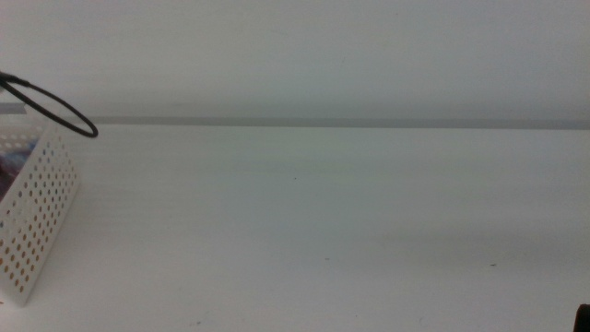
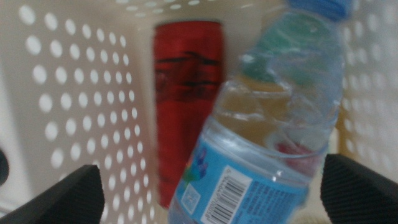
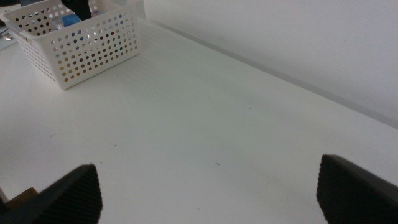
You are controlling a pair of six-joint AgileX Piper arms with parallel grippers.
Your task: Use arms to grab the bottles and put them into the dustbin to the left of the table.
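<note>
Final drop: left gripper (image 2: pixel 205 186), jaws spread, releases the water bottle (image 2: pixel 261 124) inside the dustbin (image 1: pixel 37 221) at the table's (image 1: pixel 323 212) left edge, beside the can (image 2: pixel 186 93). Next: withdraw. Right gripper (image 3: pixel 208 193) waits, jaws apart.

Plain pale wall (image 1: pixel 323 55) behind, with a grey strip (image 1: pixel 369 123) along its foot.

Open table (image 1: pixel 323 212) beside dustbin (image 1: pixel 37 221)
</note>
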